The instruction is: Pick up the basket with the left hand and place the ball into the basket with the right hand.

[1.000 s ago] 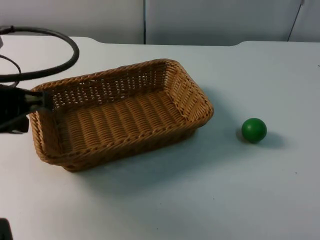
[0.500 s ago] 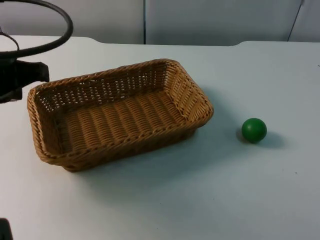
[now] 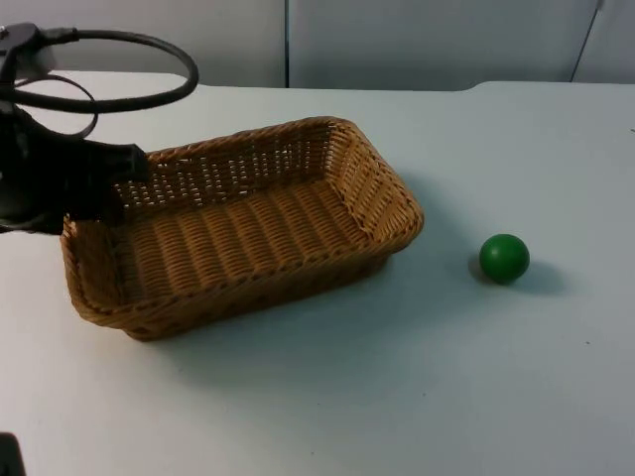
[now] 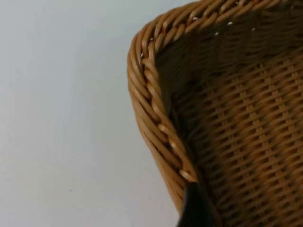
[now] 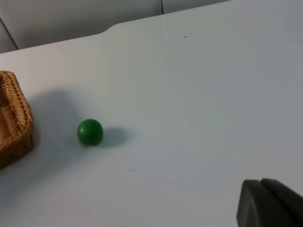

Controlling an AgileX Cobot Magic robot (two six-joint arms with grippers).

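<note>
Left tool (image 3: 124,164) low at far-left basket corner, one fingertip (image 4: 195,208) inside rim. Right arm waits, raised.

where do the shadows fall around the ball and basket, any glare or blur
Top view: the green ball casts a soft shadow toward the picture's right, and the wicker basket a faint one on the white table in front; no glare. Right wrist view: the ball's shadow lies beside it. Left wrist view: the basket's inner corner is shaded, weave sharp.
</note>
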